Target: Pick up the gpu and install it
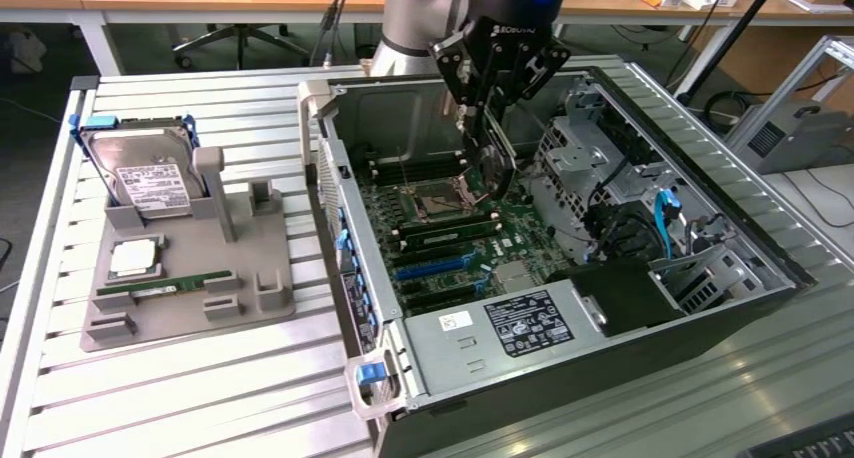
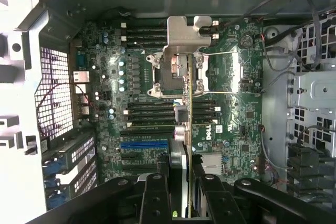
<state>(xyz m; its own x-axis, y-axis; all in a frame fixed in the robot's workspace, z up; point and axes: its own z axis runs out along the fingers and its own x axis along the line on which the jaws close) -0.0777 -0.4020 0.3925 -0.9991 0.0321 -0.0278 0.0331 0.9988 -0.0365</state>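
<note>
One gpu (image 1: 494, 163): you have it clamped in the end effector (image 1: 486, 106), hanging at its six o'clock, over the motherboard (image 1: 430, 253).

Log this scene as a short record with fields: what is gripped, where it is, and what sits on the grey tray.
end effector: shut on the gpu
gpu: held on edge, hanging down from the grip
position: inside the open case, above the motherboard
seated in a slot: not yet, as far as the views show
tray: holds the hard drive and the RAM stick
</note>
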